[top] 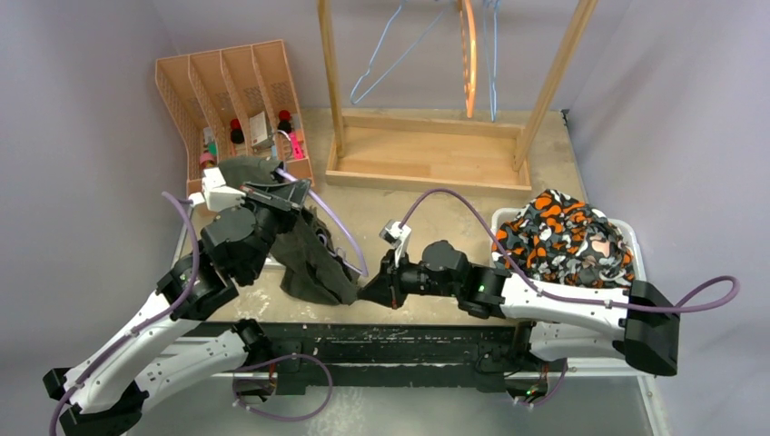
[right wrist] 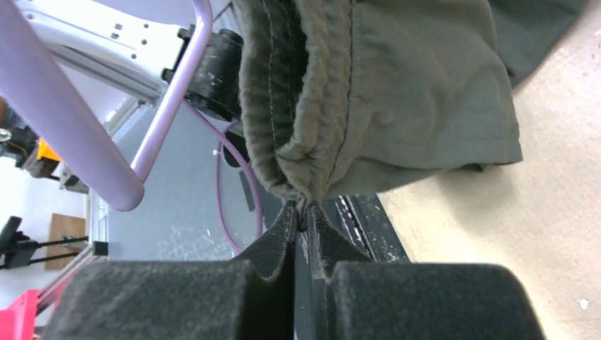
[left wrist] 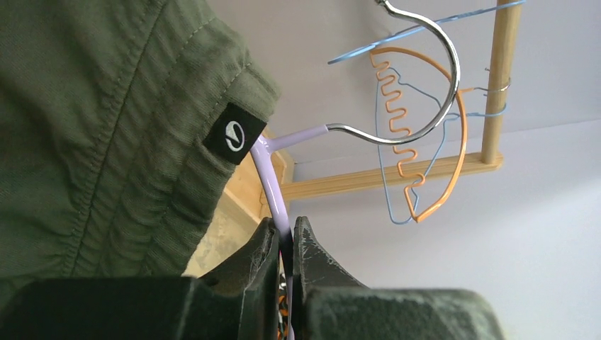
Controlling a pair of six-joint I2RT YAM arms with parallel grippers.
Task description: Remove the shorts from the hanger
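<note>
olive shorts (top: 313,263) draping off lilac hanger (left wrist: 272,185) between both arms above the table (top: 436,227), left gripper (left wrist: 285,237) clamping the hanger's shoulder, right gripper (right wrist: 301,212) pinching the shorts' gathered edge, black tag (left wrist: 233,134) showing a white round logo

top view looks down; wrist views closely share olive shorts (left wrist: 106,142).

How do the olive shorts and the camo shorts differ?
Olive shorts are plain green; camo shorts are orange, white and black patterned. Olive shorts hang in the air, an edge pinched by the right tool, beside the lilac hanger in the left tool; camo shorts lie bunched in the white bin, untouched. Both are soft, crumpled fabric.
</note>
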